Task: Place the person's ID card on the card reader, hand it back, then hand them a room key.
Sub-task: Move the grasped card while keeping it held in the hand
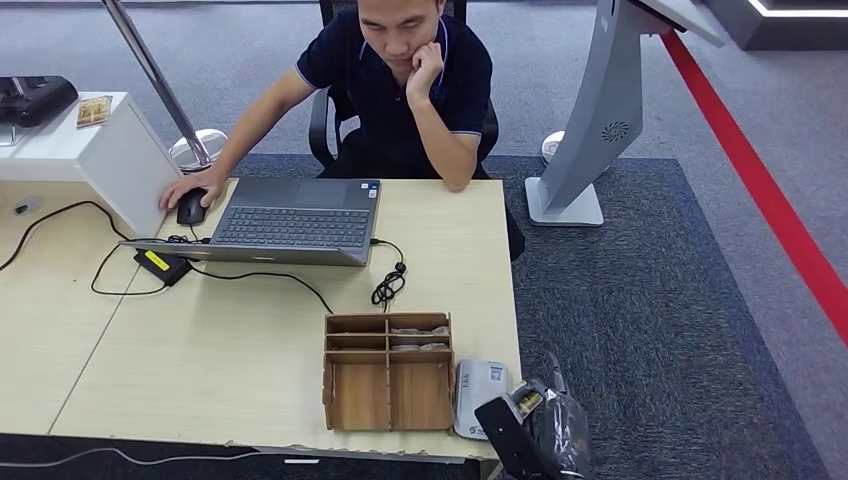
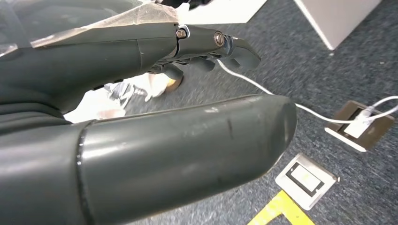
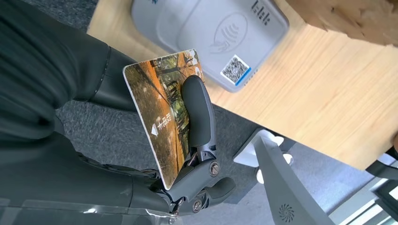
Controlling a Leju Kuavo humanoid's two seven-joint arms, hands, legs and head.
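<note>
While one person (image 1: pixel 405 85) sits at the table's (image 1: pixel 230 350) 12 o'clock side behind one open laptop (image 1: pixel 285 220), the right hand (image 3: pixel 187 140) grips one orange picture card (image 3: pixel 162 112), pinched under a dark finger just off the table's edge. One grey card reader (image 1: pixel 480 395) lies at the table's 5 o'clock corner, touching one wooden organiser (image 1: pixel 388 370). Over the carpet, the left hand (image 2: pixel 155 117) holds nothing, fingers loosely extended.

Wooden desk (image 1: pixel 250 350), grey carpet (image 1: pixel 640 300), red stripe (image 1: pixel 770 190)

Head view high above table (image 1: pixel 250 360); wrist views close.
</note>
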